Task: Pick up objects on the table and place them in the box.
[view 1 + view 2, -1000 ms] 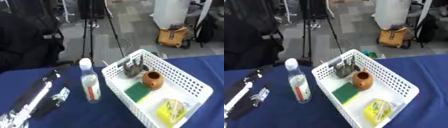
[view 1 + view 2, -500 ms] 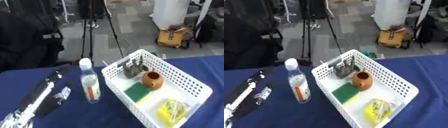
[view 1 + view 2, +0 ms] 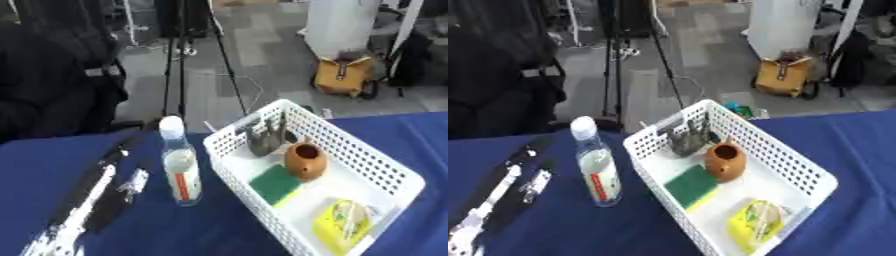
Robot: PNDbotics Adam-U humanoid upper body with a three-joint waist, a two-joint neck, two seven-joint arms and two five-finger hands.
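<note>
Left eye view: A white perforated box (image 3: 385, 172) stood on the blue table (image 3: 52, 155), set askew, its near corner toward the lower right. Inside it lay four items: a dark grey object (image 3: 262, 140) at the far end, a brown round pot (image 3: 305, 160) just beside it, a green sponge (image 3: 274, 183) flat on the floor of the box, and a yellow packet (image 3: 344, 223) at the near end. A clear water bottle (image 3: 179, 167) with a white cap and a red-marked label stood upright on the table, just beside the box's left wall and apart from it. The left hand (image 3: 131, 182) lay stretched along the table at lower left, its black and silver arm running to the bottom corner. Its fingers appeared extended rather than curled and held nothing; the fingertips were near the bottle without touching it.

Right eye view: The same arrangement was recorded. The bottle (image 3: 597, 167) stood upright outside the box (image 3: 798, 167). The left hand (image 3: 534, 182) lay flat at the left, fingers straight. The right hand appeared in neither view.
</note>
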